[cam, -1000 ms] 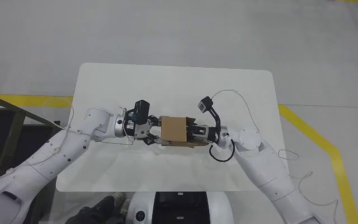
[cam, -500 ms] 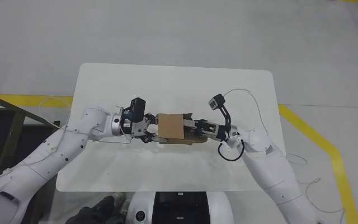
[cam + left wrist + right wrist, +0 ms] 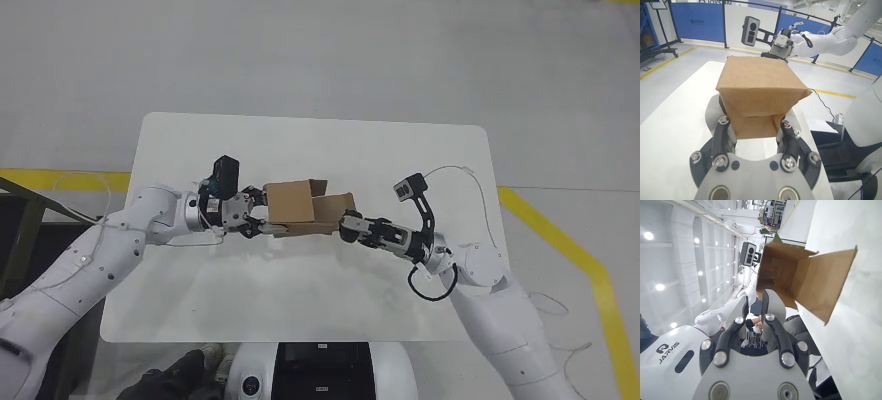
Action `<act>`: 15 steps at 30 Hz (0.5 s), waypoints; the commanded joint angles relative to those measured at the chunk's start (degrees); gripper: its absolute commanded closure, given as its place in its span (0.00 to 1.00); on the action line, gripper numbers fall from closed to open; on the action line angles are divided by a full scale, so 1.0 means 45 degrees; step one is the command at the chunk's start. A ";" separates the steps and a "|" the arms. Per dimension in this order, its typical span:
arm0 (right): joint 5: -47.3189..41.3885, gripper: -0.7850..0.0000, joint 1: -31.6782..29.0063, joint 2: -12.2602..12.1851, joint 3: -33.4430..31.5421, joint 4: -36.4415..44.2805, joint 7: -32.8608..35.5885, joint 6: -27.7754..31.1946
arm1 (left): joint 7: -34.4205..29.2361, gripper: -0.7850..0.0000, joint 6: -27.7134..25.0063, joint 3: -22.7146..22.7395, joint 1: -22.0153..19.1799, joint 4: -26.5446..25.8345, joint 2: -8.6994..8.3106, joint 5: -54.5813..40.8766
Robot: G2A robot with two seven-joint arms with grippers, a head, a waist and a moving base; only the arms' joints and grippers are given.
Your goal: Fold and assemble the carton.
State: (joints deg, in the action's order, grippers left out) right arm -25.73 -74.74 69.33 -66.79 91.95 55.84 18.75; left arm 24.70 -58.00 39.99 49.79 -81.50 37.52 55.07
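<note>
Arms stretched inward — left jaws clamp the carton (image 3: 290,203), right jaws empty beside its open end.

Looks like a robotics test lab inside a big industrial hall. Fenced off by blue perforated partition panels (image 3: 704,26) on black posts, with yellow tape lines (image 3: 70,180) across a smooth pale grey floor (image 3: 320,60) and one white rounded-corner work table (image 3: 320,150). High white ceiling with rows of round lamps (image 3: 659,287) overhead.
</note>
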 commanded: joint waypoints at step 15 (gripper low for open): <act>0.1074 0.87 0.0290 0.0116 0.0918 -0.0017 -0.1234 -0.0018 | -0.0174 0.34 0.0000 0.0276 0.0168 -0.0292 0.0101 0.0082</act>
State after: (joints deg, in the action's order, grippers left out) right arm -21.07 -73.49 69.85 -62.63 91.85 50.55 18.65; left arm 23.90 -58.00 41.17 50.36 -82.59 38.02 55.29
